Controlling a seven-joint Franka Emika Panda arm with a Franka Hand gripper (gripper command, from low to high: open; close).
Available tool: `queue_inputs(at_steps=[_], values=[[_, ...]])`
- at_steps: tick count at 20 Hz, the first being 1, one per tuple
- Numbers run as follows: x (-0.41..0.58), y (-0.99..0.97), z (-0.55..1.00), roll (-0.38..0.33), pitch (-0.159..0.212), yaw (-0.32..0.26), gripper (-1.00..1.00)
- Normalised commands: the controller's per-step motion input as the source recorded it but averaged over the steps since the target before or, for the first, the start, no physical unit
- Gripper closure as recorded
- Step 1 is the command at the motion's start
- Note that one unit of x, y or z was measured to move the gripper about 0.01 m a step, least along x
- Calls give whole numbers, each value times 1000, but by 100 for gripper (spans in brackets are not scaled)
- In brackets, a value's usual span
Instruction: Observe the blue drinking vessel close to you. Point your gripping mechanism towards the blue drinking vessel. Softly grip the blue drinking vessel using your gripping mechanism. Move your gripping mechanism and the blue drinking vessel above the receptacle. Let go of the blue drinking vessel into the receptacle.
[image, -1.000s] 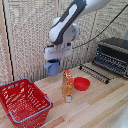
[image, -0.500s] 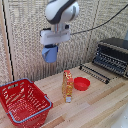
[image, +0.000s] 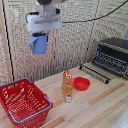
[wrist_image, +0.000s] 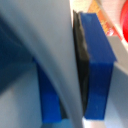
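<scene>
We see the gripper (image: 39, 40) with the blue cup (image: 38, 43) has risen and shifted toward the basket (image: 24, 102).

Wrist view blurred, cup (wrist_image: 30, 60) fills frame; arm (image: 50, 2), toaster oven (image: 112, 55) cut by edge.

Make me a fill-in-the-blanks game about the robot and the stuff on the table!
1. The gripper holds a blue cup high in the ____.
2. The big basket on the table is colored ____.
3. The red bowl sits right beside a ____ bottle.
4. Inside the basket there is no ____ yet.

Missing words: air; red; yellow; cup
</scene>
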Motion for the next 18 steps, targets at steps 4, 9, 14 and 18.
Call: queue_inputs(at_steps=[4,9,14,18], values=[[-412,919,39,-8,16,0,100],[-638,817,-289,-13,16,4,100],[-669,670,-651,-1,3,26,100],[-686,419,-838,-23,-13,45,100]])
